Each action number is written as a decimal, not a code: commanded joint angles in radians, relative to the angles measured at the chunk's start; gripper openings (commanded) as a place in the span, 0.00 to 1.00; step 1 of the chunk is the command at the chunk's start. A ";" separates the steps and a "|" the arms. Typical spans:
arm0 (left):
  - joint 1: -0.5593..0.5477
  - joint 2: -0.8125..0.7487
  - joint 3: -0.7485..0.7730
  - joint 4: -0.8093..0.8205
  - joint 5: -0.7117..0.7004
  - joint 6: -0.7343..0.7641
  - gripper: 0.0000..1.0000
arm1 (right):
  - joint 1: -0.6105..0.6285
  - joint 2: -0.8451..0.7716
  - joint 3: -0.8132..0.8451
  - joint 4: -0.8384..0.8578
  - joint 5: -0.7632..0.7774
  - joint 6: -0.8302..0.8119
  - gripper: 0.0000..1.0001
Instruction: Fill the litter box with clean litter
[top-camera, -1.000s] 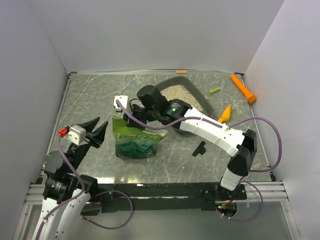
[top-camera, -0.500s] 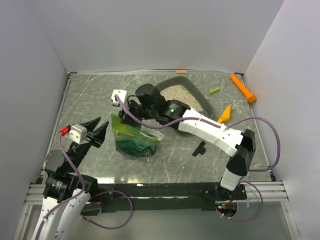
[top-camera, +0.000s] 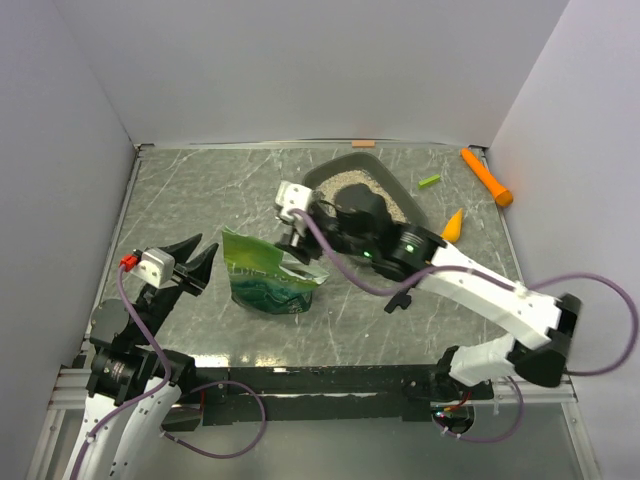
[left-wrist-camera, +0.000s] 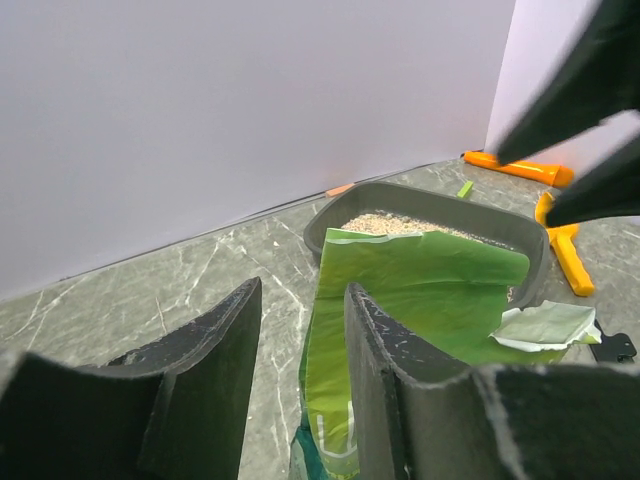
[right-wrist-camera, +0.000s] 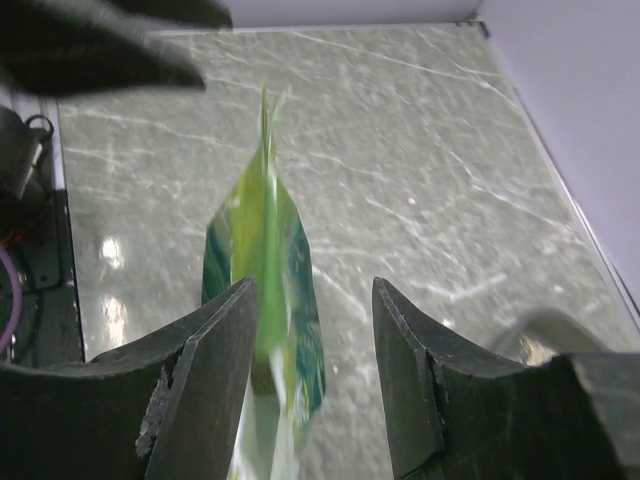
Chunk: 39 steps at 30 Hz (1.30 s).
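The dark grey litter box (top-camera: 322, 172) stands at the back middle of the table, with pale litter (top-camera: 352, 184) inside it. In the left wrist view its rim (left-wrist-camera: 400, 193) and the litter (left-wrist-camera: 385, 223) show behind the bag. The crinkled green bag (top-camera: 266, 272) rests on the table in front of the box, with its torn top (left-wrist-camera: 545, 325) flopped over. My right gripper (top-camera: 300, 238) hangs open just right of the bag's top, and the bag (right-wrist-camera: 262, 230) shows beyond its spread jaws (right-wrist-camera: 312, 300), untouched. My left gripper (top-camera: 195, 262) is open left of the bag and holds nothing (left-wrist-camera: 303, 300).
An orange-yellow scoop (top-camera: 452, 226) lies right of the litter box. An orange stick (top-camera: 486, 177) and a small green piece (top-camera: 429, 181) lie at the back right. A black clip (top-camera: 401, 297) lies on the table under the right arm. White walls enclose three sides.
My right gripper opened and let go of the green bag's top, then drew back to the right. The bag slumped slightly. The left arm stayed still.
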 joint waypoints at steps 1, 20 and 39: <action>0.002 -0.011 0.012 0.006 0.017 -0.015 0.44 | -0.009 -0.147 -0.166 0.045 0.070 -0.013 0.57; 0.003 -0.003 0.012 0.006 0.034 -0.024 0.45 | -0.060 -0.141 -0.330 0.045 -0.036 0.031 0.00; 0.003 0.003 0.013 0.006 0.037 -0.020 0.45 | -0.078 0.037 -0.271 0.019 -0.069 0.045 0.00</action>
